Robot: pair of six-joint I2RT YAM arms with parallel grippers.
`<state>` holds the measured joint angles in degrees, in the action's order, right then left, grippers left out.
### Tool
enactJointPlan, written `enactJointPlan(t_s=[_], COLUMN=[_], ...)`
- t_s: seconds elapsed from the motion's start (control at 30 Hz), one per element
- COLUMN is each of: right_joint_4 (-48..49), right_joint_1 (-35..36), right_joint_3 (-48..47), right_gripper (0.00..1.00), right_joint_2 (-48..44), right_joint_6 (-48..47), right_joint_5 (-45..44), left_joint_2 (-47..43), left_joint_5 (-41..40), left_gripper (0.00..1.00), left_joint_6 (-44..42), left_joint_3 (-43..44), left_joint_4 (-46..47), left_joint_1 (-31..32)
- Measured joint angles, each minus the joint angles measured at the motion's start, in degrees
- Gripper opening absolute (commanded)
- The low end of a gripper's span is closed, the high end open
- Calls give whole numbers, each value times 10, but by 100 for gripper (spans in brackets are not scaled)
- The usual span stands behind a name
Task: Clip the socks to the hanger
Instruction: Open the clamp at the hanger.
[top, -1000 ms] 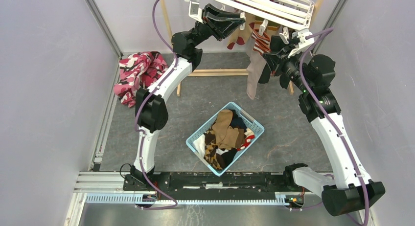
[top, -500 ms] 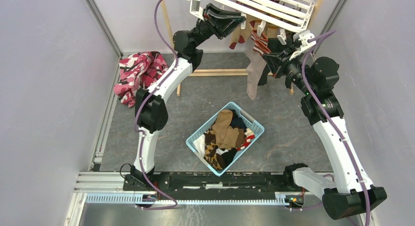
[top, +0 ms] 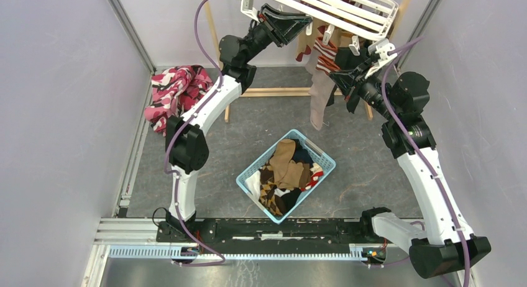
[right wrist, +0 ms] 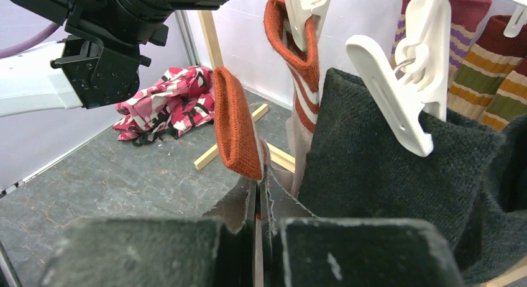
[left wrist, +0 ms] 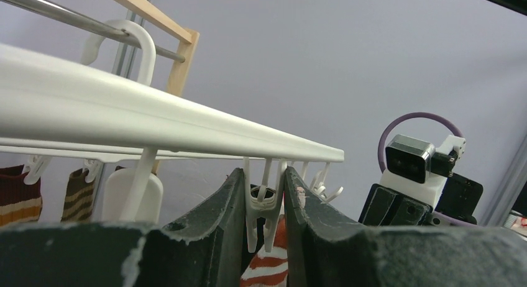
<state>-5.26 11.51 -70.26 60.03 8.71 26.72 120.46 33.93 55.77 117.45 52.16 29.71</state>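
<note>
The right gripper (right wrist: 258,206) is pinching an orange-cuffed sock (right wrist: 236,122) between clenched fingers beneath the hanger (top: 335,4).
Beyond it, the left gripper (left wrist: 264,175) is clasping a dangling white clip (left wrist: 263,206), one finger touching each side, under the hanger's edge bar.

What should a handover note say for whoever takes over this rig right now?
Left gripper: fingers closed either side of a white clip hanging from the hanger, apparently squeezing it.
Right gripper: shut on a sock with an orange-red cuff, held up beside the clipped socks.
Done: several socks hang clipped, among them a red-white cuffed one, a dark grey one and striped ones.
Left: feed the held cuff into the clip, release, then go on with the loose socks piled in the blue basket.
</note>
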Motion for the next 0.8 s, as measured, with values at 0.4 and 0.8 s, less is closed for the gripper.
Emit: enactJointPlan(t_s=[0.4,0.8], right_joint_4=[-2,-5], right_joint_1=[0,0], right_joint_3=[0,0], right_gripper=[0,0], right_joint_2=[1,7], right_joint_6=[-2,-5], right_joint_5=[2,2], left_joint_2=[0,0], left_joint_5=[0,9], left_gripper=[24,31], left_joint_6=[14,25], left_joint_3=[-12,-13], left_joint_4=[11,28], left_joint_1=[0,-3])
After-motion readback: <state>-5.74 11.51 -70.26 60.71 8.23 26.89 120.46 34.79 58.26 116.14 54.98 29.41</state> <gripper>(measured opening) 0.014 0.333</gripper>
